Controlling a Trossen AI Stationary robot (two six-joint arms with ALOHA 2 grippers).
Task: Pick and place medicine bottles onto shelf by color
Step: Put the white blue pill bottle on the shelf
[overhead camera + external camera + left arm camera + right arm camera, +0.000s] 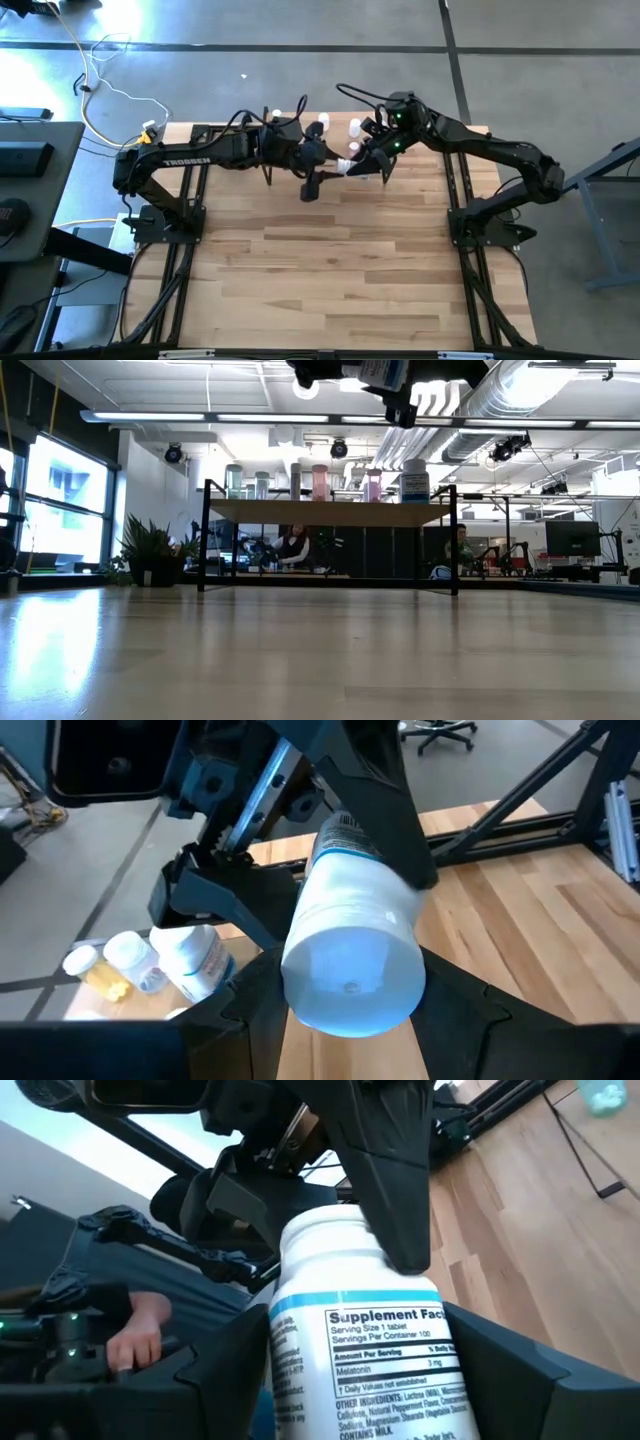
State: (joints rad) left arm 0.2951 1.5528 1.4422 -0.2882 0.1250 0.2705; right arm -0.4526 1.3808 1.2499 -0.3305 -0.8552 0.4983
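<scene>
Medicine bottles are partly sorted already: in the low view a row of them stands on the shelf [330, 512] near the table's far edge, a few clear or pale ones toward one end, pink ones [320, 482] in the middle and a larger white one with a blue label [415, 480] at the other end. One more white bottle [350, 1340], labelled as a supplement, hangs in the air above the shelf, caught in a handover. The right claw [350, 1370] is clenched on its labelled body, and the left claw [350, 990] grips its cap end, so both hold it at once. Some of the small bottles on the shelf, one orange, show in the left wrist view, so I judge the sorting well begun but unfinished.
</scene>
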